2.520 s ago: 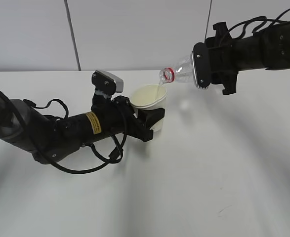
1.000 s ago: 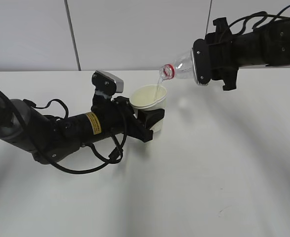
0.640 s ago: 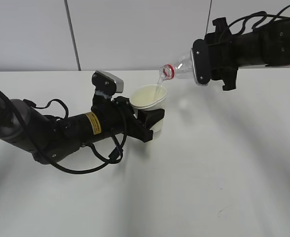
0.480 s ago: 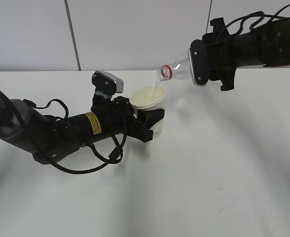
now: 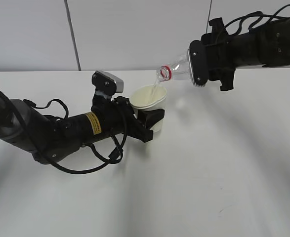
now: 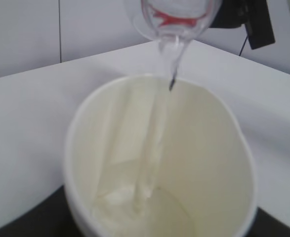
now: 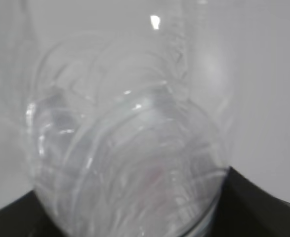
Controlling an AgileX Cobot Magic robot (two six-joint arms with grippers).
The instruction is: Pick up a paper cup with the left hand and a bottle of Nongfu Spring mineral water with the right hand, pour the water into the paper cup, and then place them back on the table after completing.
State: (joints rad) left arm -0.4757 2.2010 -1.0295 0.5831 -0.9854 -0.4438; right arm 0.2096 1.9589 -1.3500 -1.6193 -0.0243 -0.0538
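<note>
Our right hand (image 5: pixel 200 64), clamping the clear plastic bottle (image 5: pixel 177 70), has lifted slightly; water (image 6: pixel 154 143) streams into the white paper cup (image 5: pixel 148 97) our left hand (image 5: pixel 147 121) grips, so pouring continues.

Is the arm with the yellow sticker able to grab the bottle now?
Probably not. The left end effector is already closed around the paper cup, and the bottle hangs tilted above it in the right end effector.
</note>
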